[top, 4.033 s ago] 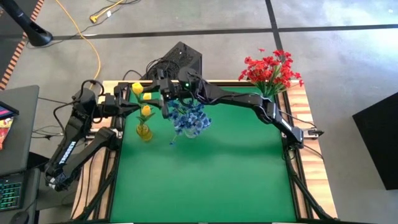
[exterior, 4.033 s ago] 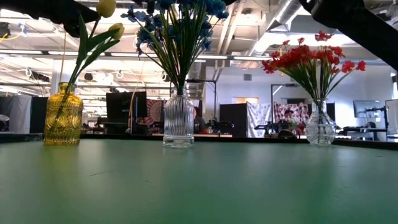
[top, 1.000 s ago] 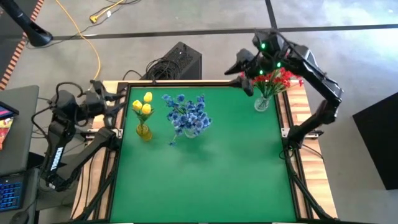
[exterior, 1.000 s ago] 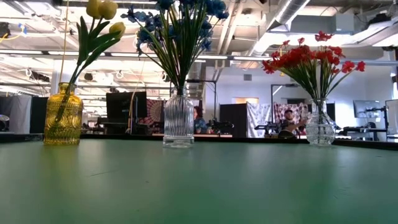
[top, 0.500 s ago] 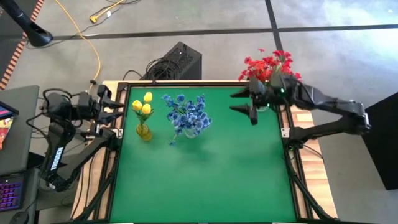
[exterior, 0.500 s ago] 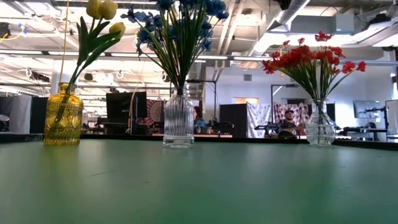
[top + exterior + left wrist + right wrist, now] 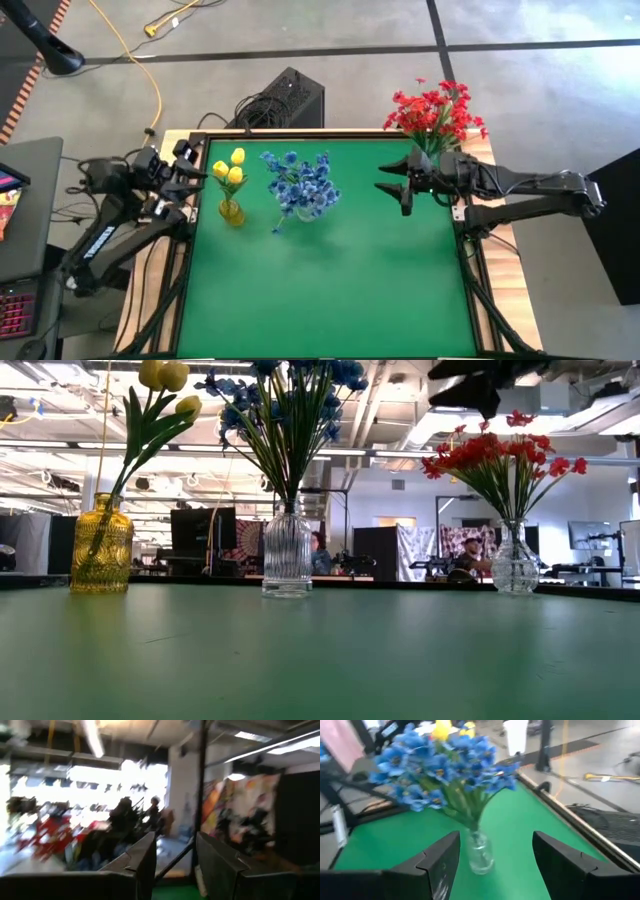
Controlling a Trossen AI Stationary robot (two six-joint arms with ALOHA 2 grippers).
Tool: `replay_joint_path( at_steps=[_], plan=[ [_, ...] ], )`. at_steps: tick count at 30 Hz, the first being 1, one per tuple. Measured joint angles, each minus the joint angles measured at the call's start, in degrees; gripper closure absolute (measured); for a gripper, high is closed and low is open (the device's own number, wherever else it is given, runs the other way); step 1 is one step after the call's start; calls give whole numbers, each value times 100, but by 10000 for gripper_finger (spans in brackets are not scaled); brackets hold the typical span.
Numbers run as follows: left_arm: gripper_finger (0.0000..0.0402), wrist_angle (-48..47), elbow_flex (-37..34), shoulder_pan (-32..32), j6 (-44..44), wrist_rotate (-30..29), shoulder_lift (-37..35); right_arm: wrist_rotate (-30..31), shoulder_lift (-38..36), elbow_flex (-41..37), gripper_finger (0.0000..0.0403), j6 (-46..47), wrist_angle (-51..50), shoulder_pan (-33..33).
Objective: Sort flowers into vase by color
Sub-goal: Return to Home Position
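Flowers [image 7: 300, 186] read as sorted in the high view. The blue bunch [image 7: 305, 180] stands mid-row, with the yellow tulips [image 7: 230, 170] in their yellow vase [image 7: 231, 211] just beside it on the left arm's side. The red blooms [image 7: 435, 112] stand well off on the right arm's side. My right gripper [image 7: 393, 188] hovers between the blue bunch and the red blooms, fingers spread and empty. My left gripper [image 7: 190, 165] sits beyond the tulips from the blue bunch, at the edge of the green mat [image 7: 330, 280].

Low view: three vases in a row, one colour each. A dark shape [image 7: 480, 382] above the red blooms is probably the right gripper, though I can't be sure.

Left wrist view: my fingers are parted with nothing between them.

Right wrist view: fingers are wide apart, facing the blue bunch and its clear vase [image 7: 480, 852].

I judge the sorting done and the return home in hand. Next, both arms should fold back, the right one steering clear of the red blooms.
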Motion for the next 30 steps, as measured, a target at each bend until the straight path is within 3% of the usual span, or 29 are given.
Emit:
replay_joint_path(
  at_steps=[3, 12, 24, 26, 30],
  plan=[
    [273, 265, -86, -557, -49, -302, -2, 260, -137, -311, 127, 49, 314, -16],
    [273, 28, -686, -2100, 420, -867, 2, 246, -126, -1126, 127, 320, 1446, 127],
    [273, -836, -974, -3842, 1531, -696, 15, 699, -128, -2096, 127, 593, 2590, 351],
    [273, -1238, -974, -4117, 1732, -1012, 27, 706, -128, -2290, 127, 590, 2890, 347],
    [273, -1843, -1001, -4692, 2116, -2202, 33, 699, -128, -2639, 127, 570, 3340, 349]
  ],
)
